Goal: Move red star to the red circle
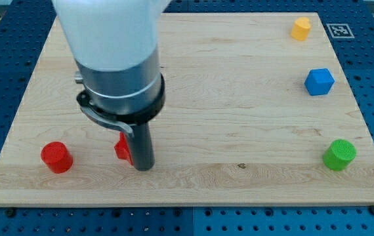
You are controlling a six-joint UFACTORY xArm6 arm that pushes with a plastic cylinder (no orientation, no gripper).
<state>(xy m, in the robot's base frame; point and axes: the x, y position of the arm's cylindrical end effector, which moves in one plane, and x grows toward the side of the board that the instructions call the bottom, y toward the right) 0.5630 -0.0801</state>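
Observation:
The red star (122, 149) lies on the wooden board at the lower left, partly hidden behind my rod. My tip (144, 168) rests on the board just to the star's right, touching or nearly touching it. The red circle (57, 157), a short red cylinder, stands to the view's left of the star, about a block's width of bare board between them. The arm's grey and white body hides the board above the star.
A yellow block (301, 29) sits at the top right, a blue cube (319, 82) below it at the right, and a green cylinder (339, 155) at the lower right. A fiducial marker (339, 30) is at the board's top right corner.

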